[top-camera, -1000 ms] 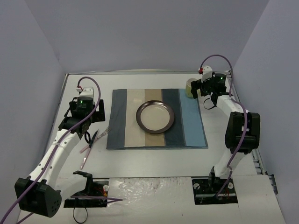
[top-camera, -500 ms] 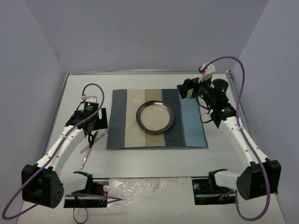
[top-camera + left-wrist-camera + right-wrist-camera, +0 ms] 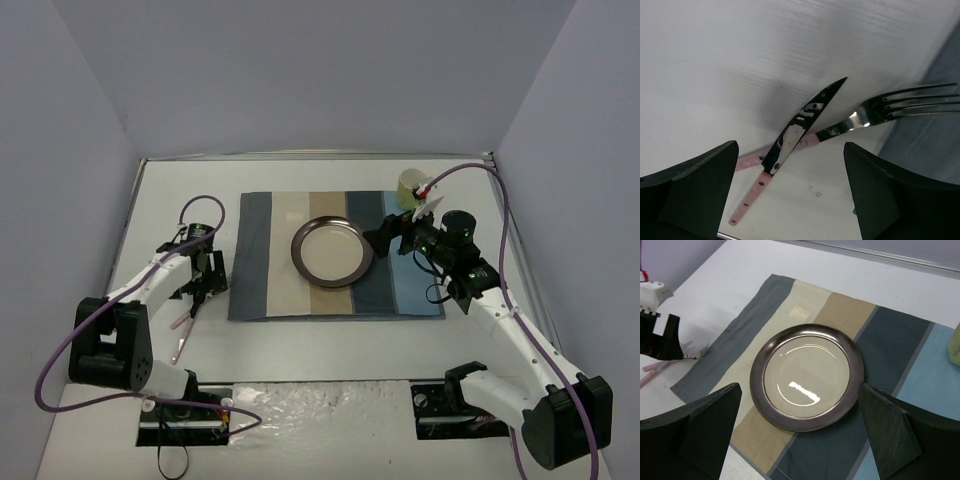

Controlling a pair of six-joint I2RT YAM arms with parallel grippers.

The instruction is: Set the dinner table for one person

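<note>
On the large flat white rectangular counter [image 3: 320, 345], the left end effector [image 3: 203, 272] hangs spread wide astride the crossed pink-handled steel knife [image 3: 790, 137] and fork [image 3: 880, 107], likely lining up a pick. The right end effector [image 3: 385, 237], fingers apart and empty, faces the round dark-rimmed plate [image 3: 332, 250].

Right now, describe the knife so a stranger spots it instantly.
Find the striped placemat on the white table; just off its left edge two pink-handled utensils cross. The knife has the pointed serrated blade and lies over the fork, whose tines reach the cloth.
</note>
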